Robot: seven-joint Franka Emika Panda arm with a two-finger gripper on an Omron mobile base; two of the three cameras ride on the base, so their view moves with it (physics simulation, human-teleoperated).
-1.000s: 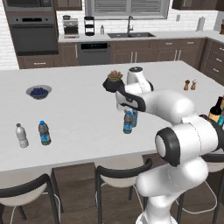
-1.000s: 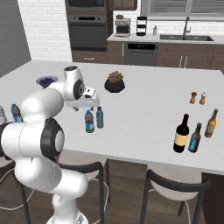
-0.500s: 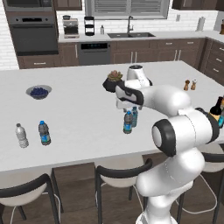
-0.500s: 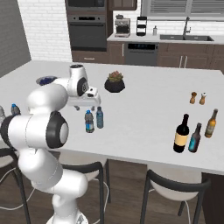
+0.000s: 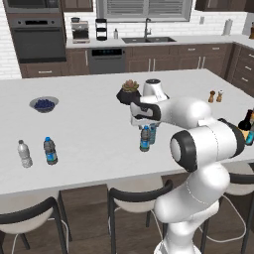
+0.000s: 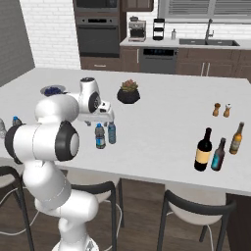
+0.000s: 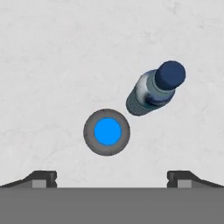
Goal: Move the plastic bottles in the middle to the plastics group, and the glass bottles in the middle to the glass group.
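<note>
- Plastic bottles: the dark grey bottle (image 7: 106, 132) sits just below the centre of the hand view, seen cap-on; the paler blue bottle (image 7: 155, 89) lies up and to its right, close beside it.
- Gripper (image 7: 112, 178) hangs above and slightly to one side of the dark grey one, fingers spread wide, holding nothing.
- Both stand upright mid-frame on the white island counter (image 5: 89, 129) in the left base view.
- Wine bottle (image 6: 202, 150) stands at the right of the right base view, beside the amber bottle (image 6: 237, 138).
</note>
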